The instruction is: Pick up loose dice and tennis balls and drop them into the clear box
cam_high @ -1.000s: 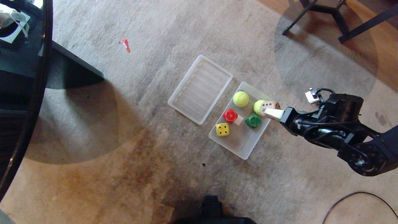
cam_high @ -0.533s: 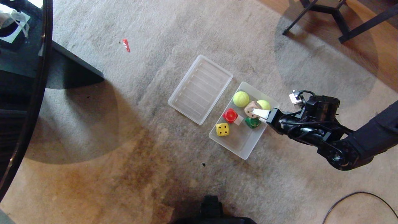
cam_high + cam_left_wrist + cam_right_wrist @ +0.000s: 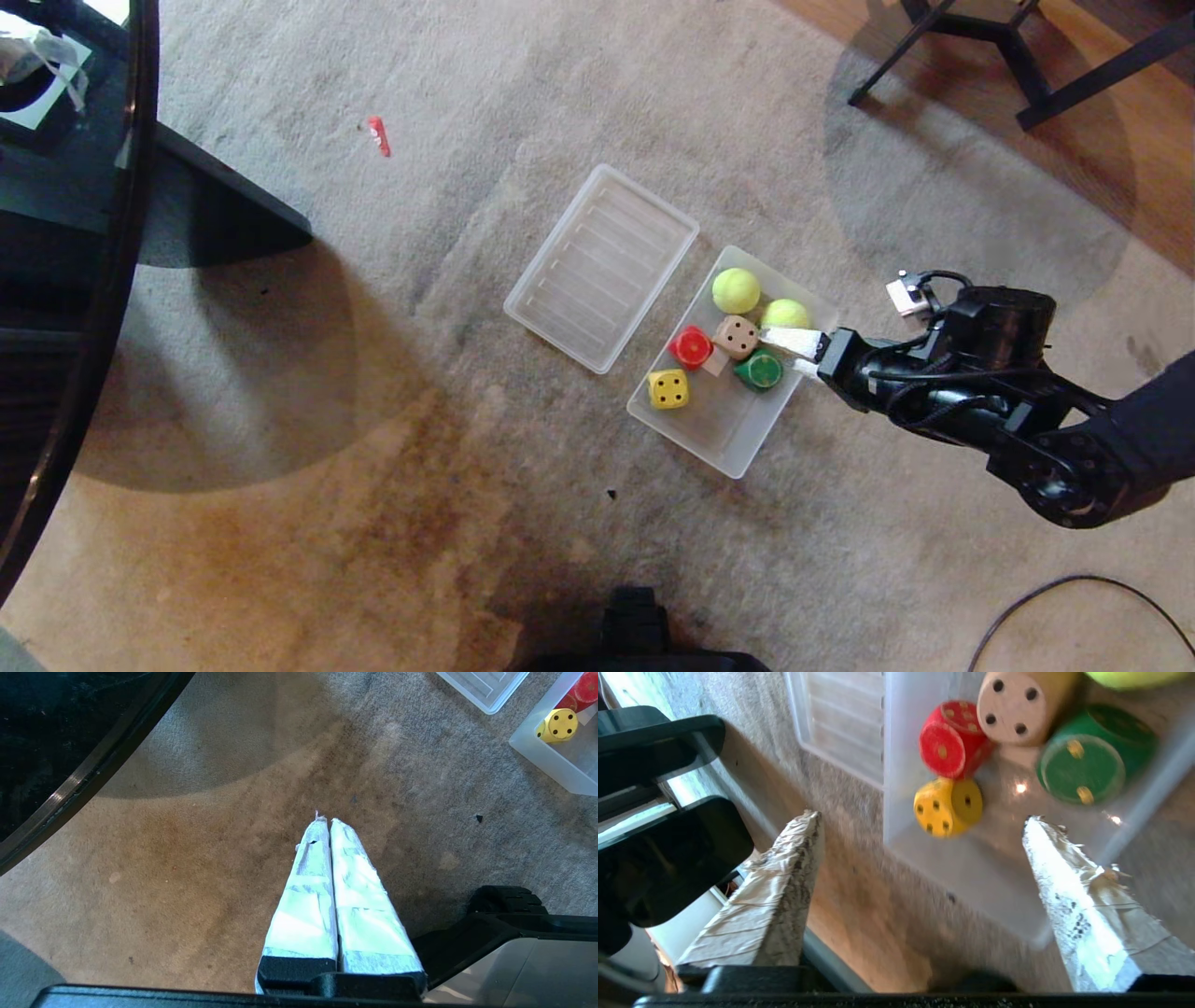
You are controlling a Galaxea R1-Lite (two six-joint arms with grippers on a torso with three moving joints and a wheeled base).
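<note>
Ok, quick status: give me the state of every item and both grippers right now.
beige die: released, in the clear box
red die, yellow die, green die: in the box
two tennis balls: in the box
ribbed lid: off, on the carpet beside the box
right gripper: open, empty, at the box's edge
left gripper: shut, parked

Bare carpet (image 3: 523, 485) lies open all around the clear box (image 3: 738, 446); the ribbed lid (image 3: 602, 268) lies just beside its left edge; dice and balls crowd its far half.
</note>
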